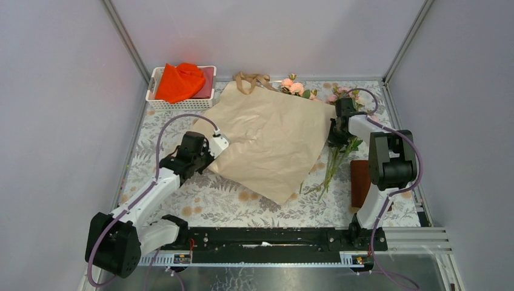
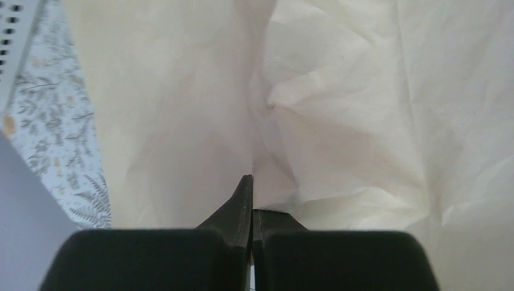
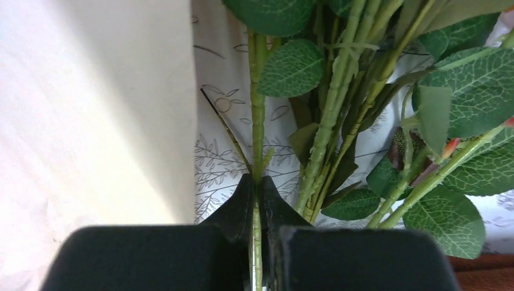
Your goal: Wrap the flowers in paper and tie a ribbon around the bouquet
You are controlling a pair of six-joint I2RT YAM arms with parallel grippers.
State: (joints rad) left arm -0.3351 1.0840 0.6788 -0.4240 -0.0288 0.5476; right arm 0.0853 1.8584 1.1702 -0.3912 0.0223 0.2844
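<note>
right claw (image 3: 257, 183) was clamped on one thin stem of the flowers (image 3: 337, 109); left claw (image 2: 251, 183) pinched the paper (image 2: 376, 121). stems seemed light and bendy, better gripped as a bunch.

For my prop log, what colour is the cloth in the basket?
Bright orange-red; the cloth shows best in the top view.

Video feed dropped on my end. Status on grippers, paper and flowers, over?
Left gripper shut on the paper, left edge. Right gripper shut on one stem of the flowers, beside the paper, unwrapped. Ribbon at paper's far edge, nothing blocking.
</note>
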